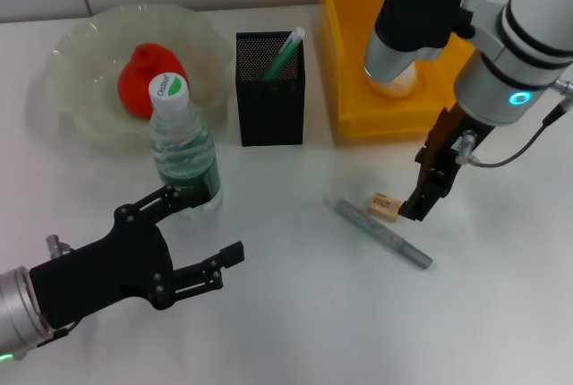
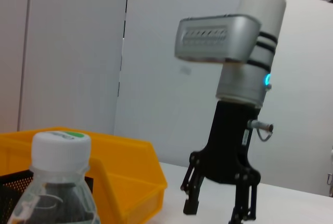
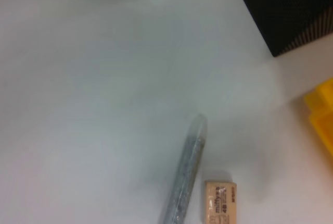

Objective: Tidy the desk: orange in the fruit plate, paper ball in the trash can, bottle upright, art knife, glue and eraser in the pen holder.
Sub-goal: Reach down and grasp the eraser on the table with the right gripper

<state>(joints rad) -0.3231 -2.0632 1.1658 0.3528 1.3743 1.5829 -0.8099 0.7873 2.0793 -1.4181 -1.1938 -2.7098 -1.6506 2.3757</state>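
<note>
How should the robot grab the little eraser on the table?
From straight above, pinching the eraser's two long sides. It lies flat, so only the top is free. The grey tube lies close beside it, so the right gripper, hovering next to it, should probably keep its fingers clear of that.

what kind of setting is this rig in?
Likely an office or lab desk mock-up: a white table with a black mesh pen holder, an eraser and a yellow trash can, plain pale wall panels behind.

Head view: high, looking down over the desk (image 1: 295, 313). Left wrist view: low, level, close behind the bottle (image 2: 54, 182). Right wrist view: close, straight down on the eraser (image 3: 220, 203), also seen from the head.
</note>
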